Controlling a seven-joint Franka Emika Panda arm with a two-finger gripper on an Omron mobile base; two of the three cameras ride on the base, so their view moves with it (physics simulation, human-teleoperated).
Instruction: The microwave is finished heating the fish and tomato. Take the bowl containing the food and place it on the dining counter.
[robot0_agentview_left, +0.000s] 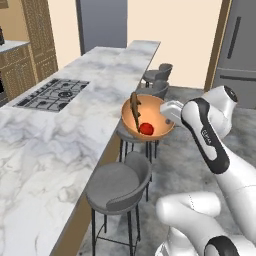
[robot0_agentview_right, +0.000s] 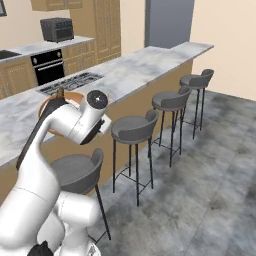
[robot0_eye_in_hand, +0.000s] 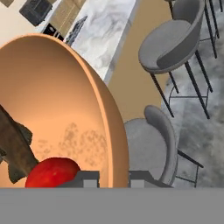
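Observation:
The orange-brown bowl (robot0_agentview_left: 152, 116) hangs tilted in the air just past the edge of the dining counter (robot0_agentview_left: 60, 135), above a grey stool. Inside it lie the red tomato (robot0_agentview_left: 146, 128) and the brown fish (robot0_agentview_left: 135, 107), which leans up against the far wall. My gripper (robot0_agentview_left: 169, 112) is shut on the bowl's right rim. The hand view is close on the bowl (robot0_eye_in_hand: 65, 109), with the tomato (robot0_eye_in_hand: 52, 173) and the fish (robot0_eye_in_hand: 13, 148) low inside it. There the gripper (robot0_eye_in_hand: 114, 179) has one finger on each side of the rim. From the right base view, my arm covers most of the bowl (robot0_agentview_right: 75, 95).
A black gas hob (robot0_agentview_left: 52, 94) is set into the counter top. Several grey stools (robot0_agentview_left: 117, 185) (robot0_agentview_right: 132, 127) line the counter's side below the bowl. A grey fridge (robot0_agentview_left: 240, 45) stands at the right. Beyond the stools lies open grey floor (robot0_agentview_right: 215, 165).

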